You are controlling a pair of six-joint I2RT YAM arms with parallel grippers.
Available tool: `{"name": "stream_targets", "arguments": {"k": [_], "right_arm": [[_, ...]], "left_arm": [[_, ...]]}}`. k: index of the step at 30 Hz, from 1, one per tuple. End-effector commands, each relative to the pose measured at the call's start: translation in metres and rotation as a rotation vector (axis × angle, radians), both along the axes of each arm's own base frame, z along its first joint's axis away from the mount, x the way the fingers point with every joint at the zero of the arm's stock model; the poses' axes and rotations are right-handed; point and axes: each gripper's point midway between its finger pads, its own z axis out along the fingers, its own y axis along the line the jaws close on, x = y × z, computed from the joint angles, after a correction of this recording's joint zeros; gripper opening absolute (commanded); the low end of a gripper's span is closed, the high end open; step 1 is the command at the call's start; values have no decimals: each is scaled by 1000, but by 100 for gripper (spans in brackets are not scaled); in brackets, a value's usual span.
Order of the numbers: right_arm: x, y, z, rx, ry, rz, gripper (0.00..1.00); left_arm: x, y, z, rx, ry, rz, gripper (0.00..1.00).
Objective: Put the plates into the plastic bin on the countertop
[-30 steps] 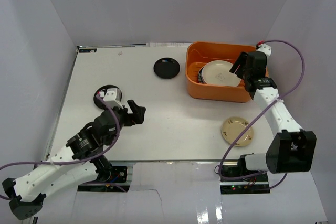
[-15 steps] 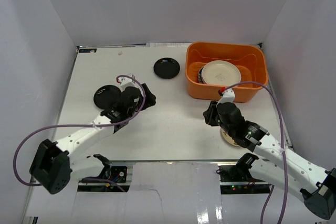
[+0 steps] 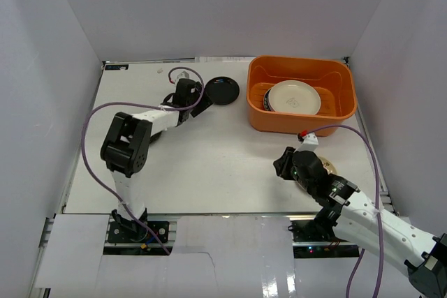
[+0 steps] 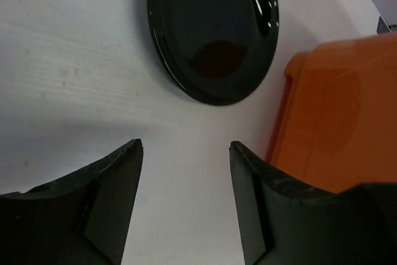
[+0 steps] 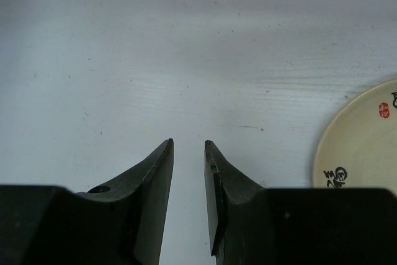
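Flat white countertop (image 3: 209, 172), with faint grain and small scuffs up close. At its far right, the bin (image 3: 300, 125): orange plastic, rectangular, rounded corners, smooth glossy walls. Inside, a stack of round plates, topmost a pale plate (image 3: 295, 97), smooth and shallow, with the dark edge of another peeping out at its left.

Just left of the bin and apart from it, a black plate (image 3: 222, 91): round, glossy, shallow, with a raised rim, flat on the countertop. Left gripper (image 3: 198, 104) just beside its near-left edge, not touching; jaws wide, with nothing between them but bare tabletop. Fingers (image 4: 118, 197) dark, matte, blade-shaped.

Near the front right, a cream plate (image 5: 363, 141): round, matte, with black brush marks and a small red stamp near the rim; from above, mostly hidden under the right arm. Right gripper (image 3: 282, 164) just left of it, low over bare countertop; jaws narrow, a thin slit between, gripping nothing. The fingertips do not touch the surface.
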Motion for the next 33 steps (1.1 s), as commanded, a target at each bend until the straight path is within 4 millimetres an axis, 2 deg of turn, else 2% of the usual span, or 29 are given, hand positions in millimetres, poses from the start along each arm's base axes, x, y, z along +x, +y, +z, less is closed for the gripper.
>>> {"name": "stream_targets", "arguments": {"k": [1, 2, 4, 5, 6, 7, 8, 9, 12, 17, 18, 19, 20, 21, 22, 23, 24, 25, 26, 30, 31, 33], "right_arm": [[2, -4, 3, 26, -19, -38, 33], [1, -6, 3, 28, -29, -40, 33], [0, -5, 3, 28, -28, -25, 33], [-1, -4, 2, 28, -24, -17, 33], [-1, -3, 3, 26, -19, -12, 32], [-2, -3, 0, 19, -10, -11, 32], [-1, -4, -2, 14, 1, -23, 32], [-1, -6, -3, 14, 4, -35, 33], [3, -17, -6, 8, 20, -96, 34], [17, -68, -27, 5, 130, -295, 38], [18, -75, -27, 24, 137, -323, 40], [22, -91, -27, 38, 134, -394, 42], [24, -100, -20, 46, 99, -435, 47], [22, -110, -19, 32, 98, -473, 50], [25, -125, -11, 14, 72, -536, 53], [24, -133, -7, 3, 60, -567, 59], [20, -141, -10, -24, 76, -601, 62], [19, -157, -8, -60, 65, -670, 65], [18, -165, -11, -85, 68, -702, 73], [18, -191, -11, -91, 88, -826, 83], [18, -197, -15, -113, 109, -848, 87], [15, -216, -18, -128, 140, -925, 91]], "left_arm": [[37, 1, 13, -73, -21, 6, 66], [43, 3, -6, -71, 12, 17, 65], [53, 4, -13, -83, 20, 16, 62], [63, 2, -8, -91, 4, 17, 61], [66, 1, -21, -90, 23, 17, 60], [69, 0, -24, -96, 27, 13, 59], [76, -2, -20, -102, 14, 12, 57], [78, -4, -30, -100, 27, 9, 57], [87, -4, -35, -105, 23, 14, 55], [92, -3, -48, -147, 33, 20, 51], [91, -2, -52, -162, 34, 17, 48], [90, -3, -54, -179, 41, 22, 45], [89, -2, -54, -188, 38, 26, 42], [88, -1, -55, -193, 35, 32, 33], [87, -1, -54, -201, 29, 34, 29], [88, 0, -53, -202, 26, 34, 24], [88, 1, -53, -199, 27, 36, 11], [90, 2, -50, -195, 17, 34, 6], [91, 3, -49, -192, 14, 35, 1], [89, 9, -39, -230, 11, 19, 0], [81, 13, -46, -234, 31, 28, 0], [78, 18, -29, -278, 3, 44, 0]]}}
